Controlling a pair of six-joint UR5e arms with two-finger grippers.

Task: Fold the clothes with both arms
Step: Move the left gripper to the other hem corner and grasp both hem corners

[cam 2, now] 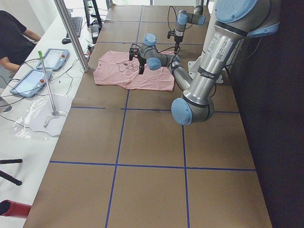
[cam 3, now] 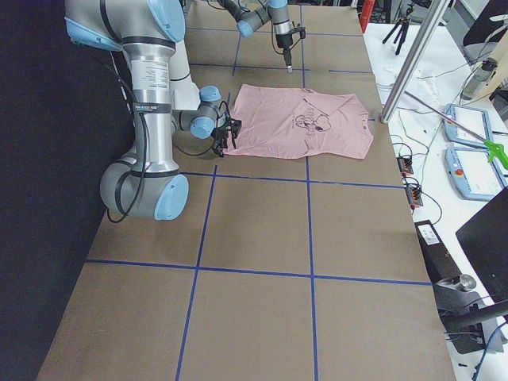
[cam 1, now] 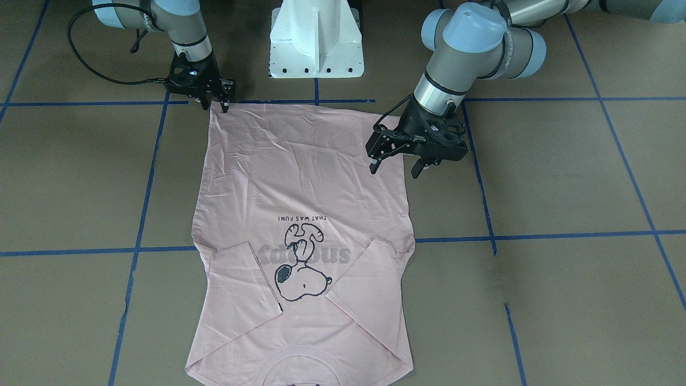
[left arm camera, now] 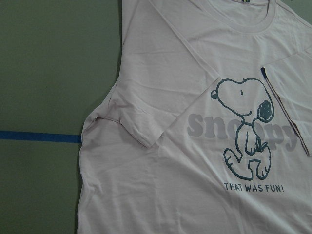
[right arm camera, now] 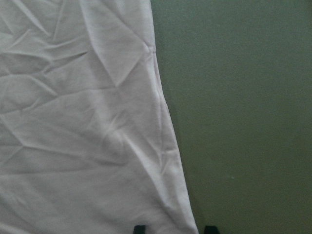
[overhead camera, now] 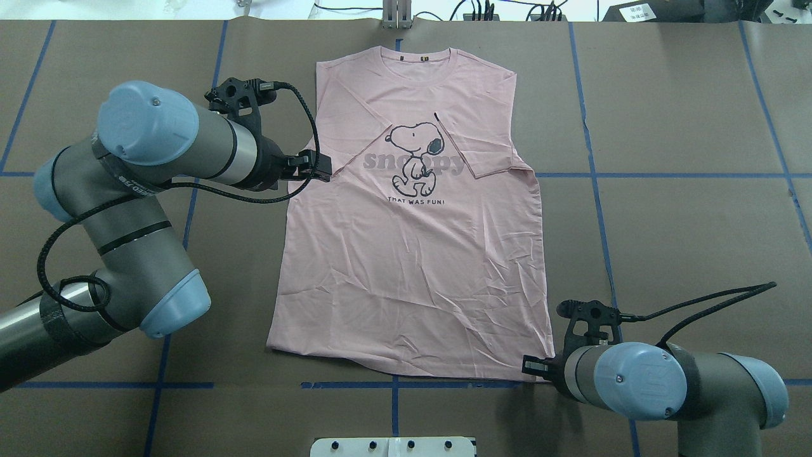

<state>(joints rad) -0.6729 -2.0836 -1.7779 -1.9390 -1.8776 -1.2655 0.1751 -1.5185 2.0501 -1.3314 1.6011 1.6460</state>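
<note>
On my screens the pink T-shirt (cam 1: 300,177) lies flat and face up on the brown table (cam 1: 563,177), collar at the far side from the robot, hem toward the white pedestal (cam 1: 316,37); both sleeves are folded in over the chest, their edges reaching the dog print (cam 1: 303,268). The cloth is creased across the lower body.

The right gripper (cam 1: 215,105) is down at the hem corner on the robot's right; in its wrist view I see the two fingertips (right arm camera: 139,228) parted, with the shirt's edge running down between them — not closed on the fabric.

The left gripper (cam 1: 395,168) hangs above the shirt's other side edge, part-way up the body; its fingers are spread wide, one over the cloth, the other over bare table. Its wrist camera looks down from well above on the print, the lettering and the folded sleeve (left arm camera: 146,124) — nothing is gripped.
</note>
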